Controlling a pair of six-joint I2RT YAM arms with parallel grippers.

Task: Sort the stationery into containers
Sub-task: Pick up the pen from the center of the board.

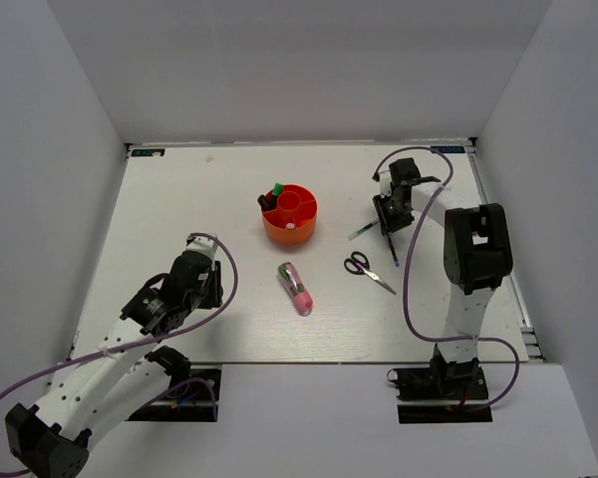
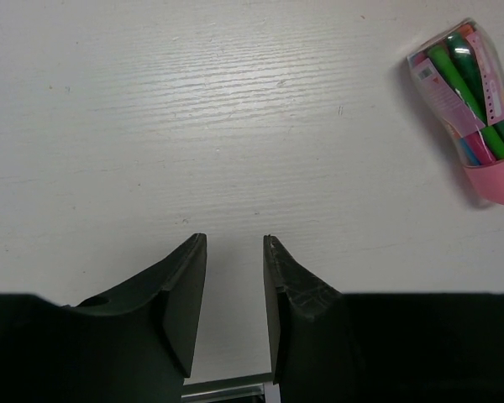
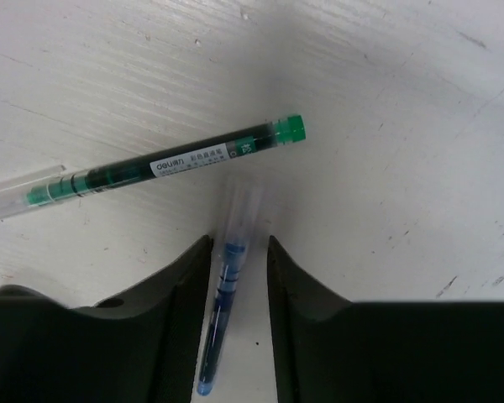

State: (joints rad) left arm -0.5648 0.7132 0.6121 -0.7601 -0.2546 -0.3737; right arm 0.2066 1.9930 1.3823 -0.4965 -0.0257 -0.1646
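Right gripper [image 3: 238, 243] jaws apart, straddling blue pen [image 3: 223, 306] lower centre; green pen [image 3: 164, 164] just above tips, may get nudged, thin pen may roll out on closing. Left gripper [image 2: 233, 245] apart, idle; organiser [image 1: 291, 235] mid-frame

White label on the green-ink pen [image 3: 164, 164] reads "deli", characters after it too small to read

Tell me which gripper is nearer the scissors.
Right. The right gripper hovers just beyond the scissors. The left gripper is far off on the other side, past the pink pen pack.
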